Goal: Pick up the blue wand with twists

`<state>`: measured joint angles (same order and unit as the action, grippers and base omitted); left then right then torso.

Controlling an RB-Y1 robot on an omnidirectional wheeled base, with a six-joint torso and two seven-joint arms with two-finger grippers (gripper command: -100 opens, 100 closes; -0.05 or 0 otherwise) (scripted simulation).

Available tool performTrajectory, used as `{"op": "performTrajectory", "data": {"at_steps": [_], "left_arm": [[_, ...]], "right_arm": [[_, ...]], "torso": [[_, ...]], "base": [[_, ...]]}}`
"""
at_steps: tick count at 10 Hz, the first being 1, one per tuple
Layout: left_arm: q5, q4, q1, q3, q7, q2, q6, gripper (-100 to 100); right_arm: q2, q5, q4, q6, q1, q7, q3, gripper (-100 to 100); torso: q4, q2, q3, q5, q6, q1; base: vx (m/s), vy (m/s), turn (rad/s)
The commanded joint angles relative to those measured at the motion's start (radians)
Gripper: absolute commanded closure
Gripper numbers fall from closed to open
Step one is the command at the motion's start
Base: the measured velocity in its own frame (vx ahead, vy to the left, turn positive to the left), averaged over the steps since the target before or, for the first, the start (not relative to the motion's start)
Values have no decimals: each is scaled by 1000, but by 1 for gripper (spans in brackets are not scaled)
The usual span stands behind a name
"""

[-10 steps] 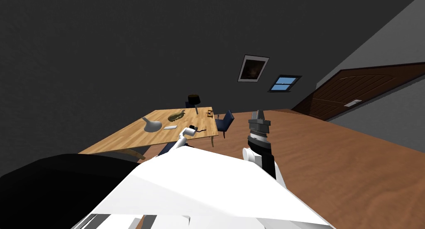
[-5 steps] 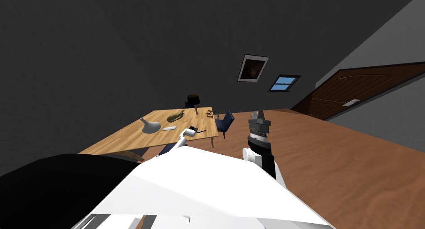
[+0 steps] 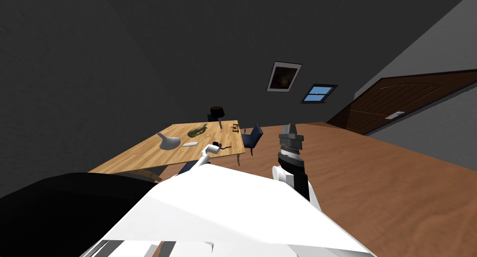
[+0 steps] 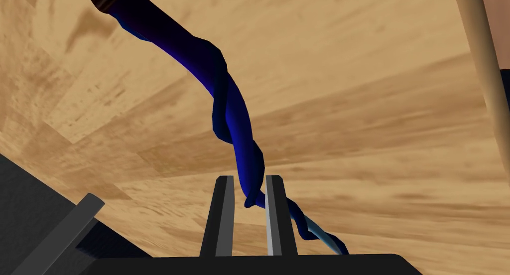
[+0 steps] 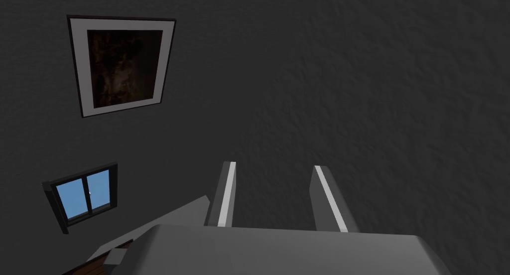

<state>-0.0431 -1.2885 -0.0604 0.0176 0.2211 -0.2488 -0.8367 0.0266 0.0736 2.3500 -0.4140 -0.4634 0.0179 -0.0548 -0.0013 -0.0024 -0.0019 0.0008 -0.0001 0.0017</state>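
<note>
Wooden table (image 4: 373, 112), left gripper (image 4: 249, 180) pinching blue twisted wand (image 4: 234, 112), right gripper (image 5: 274, 167) spread, dark walls (image 3: 139, 58)

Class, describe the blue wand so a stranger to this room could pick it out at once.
Find the light wooden table by the dark wall. Near its edge, between the left gripper's fingers, is the dark blue twisted wand: the only blue, spiralled stick there.

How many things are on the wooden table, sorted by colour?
Grey: 2, a funnel-shaped thing and a flat slab
Blue: 1, the wand
Black: 1, a lamp
Brown: 1, a small thing
Olive: 1, a dish
Total: 6
</note>
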Motion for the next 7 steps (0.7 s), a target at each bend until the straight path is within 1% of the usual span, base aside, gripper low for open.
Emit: {"op": "performTrajectory", "data": {"at_steps": [1, 2, 3, 5, 6, 7], "left_arm": [[0, 0, 0, 0, 0, 0, 0, 100], [0, 0, 0, 0, 0, 0, 0, 0], [-4, -36, 3, 0, 4, -3, -35, 100], [-8, -63, 6, 0, 7, -6, -59, 100], [-6, -50, 4, 0, 5, -5, -46, 100], [-7, -52, 4, 0, 6, -5, -49, 0]], "right_arm": [[0, 0, 0, 0, 0, 0, 0, 0], [0, 0, 0, 0, 0, 0, 0, 0], [0, 0, 0, 0, 0, 0, 0, 0], [0, 0, 0, 0, 0, 0, 0, 0], [0, 0, 0, 0, 0, 0, 0, 0], [0, 0, 0, 0, 0, 0, 0, 0]], "torso": [[0, 0, 0, 0, 0, 0], [0, 0, 0, 0, 0, 0], [0, 0, 0, 0, 0, 0], [0, 2, 1, 0, 0, -1], [0, 2, 1, -1, 0, -2], [0, 1, 1, 0, 0, -1]], "base": [[0, 0, 0], [0, 0, 0], [-24, -6, 23], [-36, -19, 18], [-16, -7, 3], [0, 0, 0]]}}
